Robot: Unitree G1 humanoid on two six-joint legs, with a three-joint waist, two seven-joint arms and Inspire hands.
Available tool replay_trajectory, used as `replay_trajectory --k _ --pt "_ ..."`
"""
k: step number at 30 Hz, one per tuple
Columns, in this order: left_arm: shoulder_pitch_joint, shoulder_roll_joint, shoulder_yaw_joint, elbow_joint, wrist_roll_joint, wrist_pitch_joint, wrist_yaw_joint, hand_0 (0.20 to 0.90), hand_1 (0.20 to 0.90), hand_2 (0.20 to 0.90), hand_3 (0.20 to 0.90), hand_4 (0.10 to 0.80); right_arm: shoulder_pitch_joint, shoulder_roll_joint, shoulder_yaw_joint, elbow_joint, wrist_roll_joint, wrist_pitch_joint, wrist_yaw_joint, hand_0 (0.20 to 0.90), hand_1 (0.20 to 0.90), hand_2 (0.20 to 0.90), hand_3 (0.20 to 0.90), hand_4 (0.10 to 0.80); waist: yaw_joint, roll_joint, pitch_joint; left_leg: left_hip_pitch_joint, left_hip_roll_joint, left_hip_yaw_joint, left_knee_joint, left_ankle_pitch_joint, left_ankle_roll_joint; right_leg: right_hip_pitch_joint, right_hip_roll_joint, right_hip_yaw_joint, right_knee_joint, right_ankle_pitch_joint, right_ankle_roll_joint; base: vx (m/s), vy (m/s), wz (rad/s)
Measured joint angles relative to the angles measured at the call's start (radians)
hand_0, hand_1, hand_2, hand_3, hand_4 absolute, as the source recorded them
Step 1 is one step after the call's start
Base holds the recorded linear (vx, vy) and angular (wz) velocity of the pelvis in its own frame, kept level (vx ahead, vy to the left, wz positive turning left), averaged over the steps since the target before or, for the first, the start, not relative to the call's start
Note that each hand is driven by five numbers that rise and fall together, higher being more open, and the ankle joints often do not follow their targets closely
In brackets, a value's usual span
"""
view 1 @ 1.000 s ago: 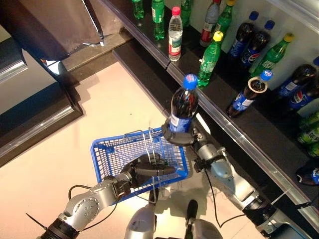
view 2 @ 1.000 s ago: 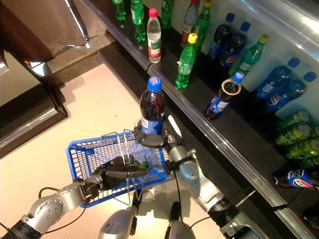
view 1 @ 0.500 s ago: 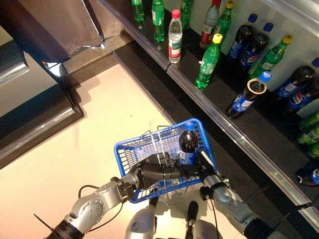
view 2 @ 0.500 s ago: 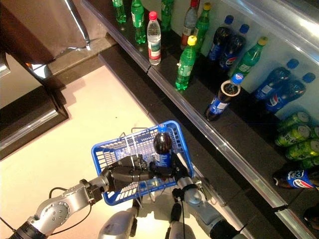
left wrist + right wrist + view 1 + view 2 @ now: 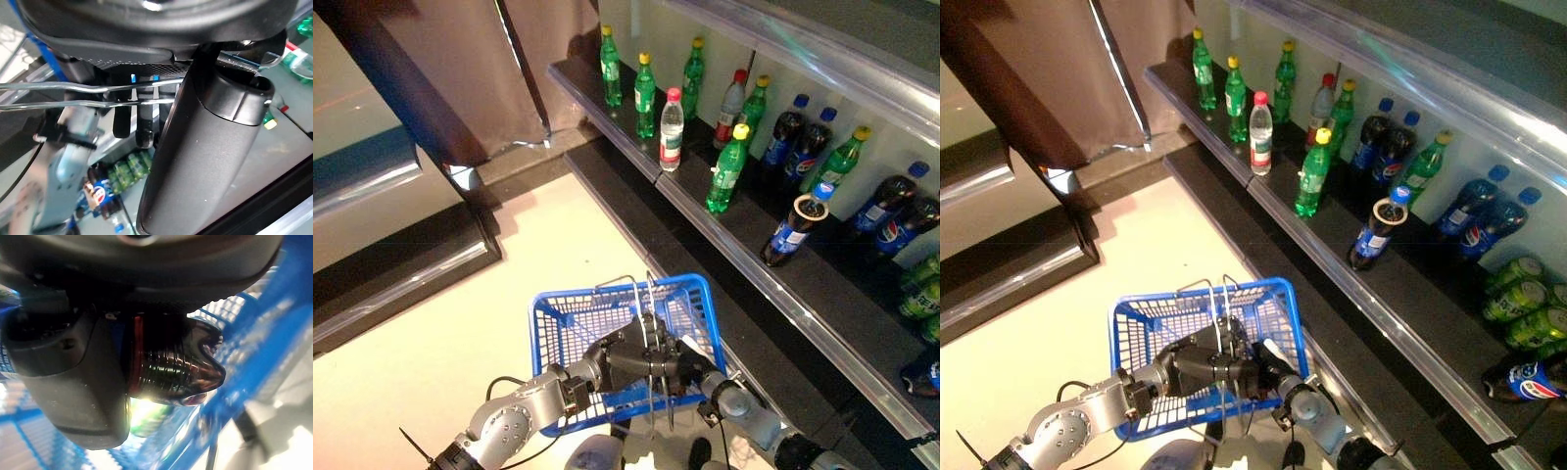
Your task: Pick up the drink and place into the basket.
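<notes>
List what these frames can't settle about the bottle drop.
- Cola bottle: right wrist view shows only its ribbed lower end past the right hand; cap and label are hidden by the hand.
- Eye views: both hands and the wire handles cover the bottle inside the blue basket, so whether it touches the floor of the basket is unclear.
- Left hand: its bulk blocks the basket interior.

Shelf (image 5: 754,230) stock, counted:
- green bottles (image 5: 1312,171), upright: six
- clear water bottle, pink cap (image 5: 1259,132): one
- pale bottle, red cap (image 5: 1324,98): one
- dark cola bottles, blue caps (image 5: 1368,132), upright: five
- green cans standing at the far right: five seen, partly cut off
- cola bottles partly cut off at the far right: two

Off shelf:
- blue basket (image 5: 617,290): one, with two wire handles
- drinks (image 5: 171,367) in basket: two
- robot hands: two, left hand (image 5: 631,357) and right hand (image 5: 690,367)
</notes>
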State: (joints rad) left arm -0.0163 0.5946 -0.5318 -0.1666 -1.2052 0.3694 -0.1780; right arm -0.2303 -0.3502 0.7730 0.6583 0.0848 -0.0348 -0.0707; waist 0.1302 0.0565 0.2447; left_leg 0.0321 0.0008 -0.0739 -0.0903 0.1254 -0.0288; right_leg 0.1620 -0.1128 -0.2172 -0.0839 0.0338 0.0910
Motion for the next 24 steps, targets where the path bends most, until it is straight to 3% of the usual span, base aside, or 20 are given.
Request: replay_trajectory --k 5,11,14,16,24 --pt "0.015 -0.015 -0.014 0.010 0.000 0.003 -0.009 0.300 0.300 0.300 0.200 0.100 -0.035 -0.008 0.058 0.042 -0.184 0.070 0.020 0.300 0.300 0.300 0.200 0.100 0.010 0.004 -0.023 0.001 -0.010 -0.022 0.002 0.004 0.005 0.013 -0.007 -0.024 0.000 -0.005 0.006 0.020 -0.001 0.15" --pt "0.015 -0.035 -0.036 0.012 0.001 0.009 -0.009 0.300 0.300 0.300 0.200 0.100 -0.044 -0.017 0.068 0.063 -0.346 0.096 0.053 0.300 0.300 0.300 0.200 0.100 0.013 0.002 -0.028 0.001 -0.012 -0.024 0.004 0.008 0.010 0.014 -0.008 -0.026 0.000 -0.004 0.007 0.000 0.000 0.00" --pt "0.007 -0.039 -0.059 0.013 0.001 0.020 -0.009 0.300 0.300 0.300 0.200 0.100 -0.091 -0.024 0.138 0.087 -0.417 0.142 0.087 0.300 0.300 0.300 0.200 0.100 0.010 0.002 -0.030 0.001 -0.011 -0.026 0.005 0.010 0.009 0.014 -0.003 -0.026 0.000 -0.004 0.007 -0.045 -0.007 0.01" --pt "-0.023 -0.039 -0.099 0.028 0.000 0.020 -0.008 0.300 0.300 0.300 0.200 0.100 -0.153 -0.023 0.192 0.118 -0.454 0.187 0.138 0.300 0.300 0.300 0.200 0.100 0.011 0.003 -0.030 -0.002 -0.010 -0.029 0.006 0.013 0.008 0.012 0.000 -0.028 0.000 -0.004 0.006 -0.075 0.005 0.04" --pt "-0.121 -0.094 -0.156 0.105 0.000 0.021 0.024 0.300 0.300 0.300 0.200 0.100 -0.346 0.067 0.197 0.328 -0.522 0.324 0.306 0.300 0.300 0.300 0.200 0.100 0.032 0.008 -0.033 -0.038 -0.011 -0.050 0.007 0.023 0.006 -0.014 0.001 -0.049 0.000 -0.002 0.004 -0.042 0.013 0.07"
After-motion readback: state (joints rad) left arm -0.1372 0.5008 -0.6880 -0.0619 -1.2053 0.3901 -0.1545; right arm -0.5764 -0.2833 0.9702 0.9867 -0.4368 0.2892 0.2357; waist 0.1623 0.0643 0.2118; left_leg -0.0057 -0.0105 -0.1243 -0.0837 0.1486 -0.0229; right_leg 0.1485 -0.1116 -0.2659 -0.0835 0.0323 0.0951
